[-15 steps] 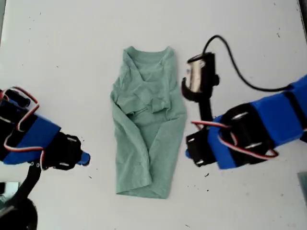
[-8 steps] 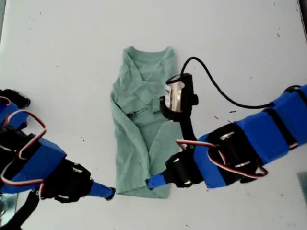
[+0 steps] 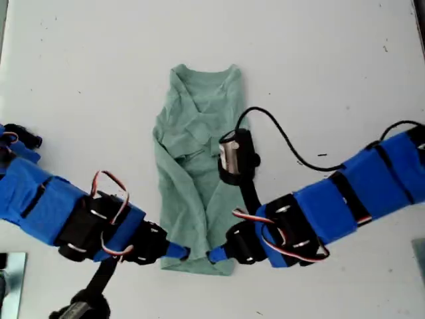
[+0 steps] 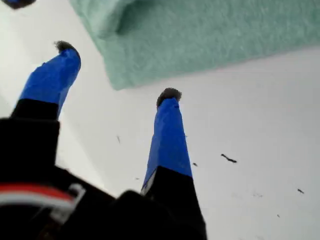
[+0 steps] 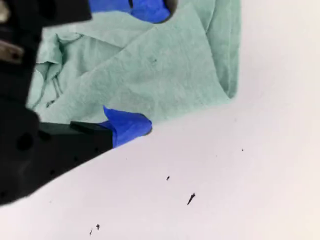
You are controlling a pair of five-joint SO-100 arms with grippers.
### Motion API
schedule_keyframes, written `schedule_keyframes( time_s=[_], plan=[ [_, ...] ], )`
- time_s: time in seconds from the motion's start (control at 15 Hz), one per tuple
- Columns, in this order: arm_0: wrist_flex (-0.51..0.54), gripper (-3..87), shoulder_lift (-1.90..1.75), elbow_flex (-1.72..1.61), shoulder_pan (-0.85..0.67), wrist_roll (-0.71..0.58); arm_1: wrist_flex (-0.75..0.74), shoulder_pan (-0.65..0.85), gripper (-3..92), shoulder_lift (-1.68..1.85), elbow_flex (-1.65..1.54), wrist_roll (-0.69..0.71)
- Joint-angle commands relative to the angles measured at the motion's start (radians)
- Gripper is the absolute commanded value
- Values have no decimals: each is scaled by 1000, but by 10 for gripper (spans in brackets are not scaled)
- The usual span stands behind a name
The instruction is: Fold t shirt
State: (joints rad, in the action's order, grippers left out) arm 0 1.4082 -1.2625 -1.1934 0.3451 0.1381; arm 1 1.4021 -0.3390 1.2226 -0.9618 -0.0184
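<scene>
T shirt (image 3: 202,173) lies mid-table (image 3: 345,60), sleeves folded in, long narrow strip. Soft, light, limp (bunches easily); best hold: bottom hem corners. My first gripper (image 4: 116,70) spread apart beside hem corner; my second gripper (image 5: 142,67) apart, straddling hem.

The white table (image 3: 86,80) has little dark specks on it. The green t shirt (image 3: 199,166) lies flat in the middle, folded long and thin, neck at the far end.
</scene>
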Motion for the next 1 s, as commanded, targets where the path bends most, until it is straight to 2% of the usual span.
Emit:
schedule_keyframes(
  time_s=[0.0, 0.07, 0.2, 0.33, 0.53, 0.67, 0.73, 0.93],
  plan=[
    [-44, 318, 71, 77, -35, -23, -21, -20, 311, -40, 67, -23],
    [-71, 327, 121, 87, -37, -34, -28, -21, 313, -78, 71, -31],
    [-58, 338, 224, 156, -41, -60, -37, -21, 315, -158, 95, -31],
    [-32, 308, 272, 160, -44, -78, -58, -21, 293, -221, 123, -18],
    [-12, 182, 342, 163, -46, -100, -100, -29, 177, -285, 129, 0],
    [-26, 1, 357, 169, -55, -138, -98, -35, 41, -291, 127, -14],
    [-26, -1, 362, 173, -57, -143, -100, -37, -8, -290, 127, -17],
    [-29, -2, 344, 225, -28, -130, -91, -43, -7, -222, 118, 9]
  ],
)
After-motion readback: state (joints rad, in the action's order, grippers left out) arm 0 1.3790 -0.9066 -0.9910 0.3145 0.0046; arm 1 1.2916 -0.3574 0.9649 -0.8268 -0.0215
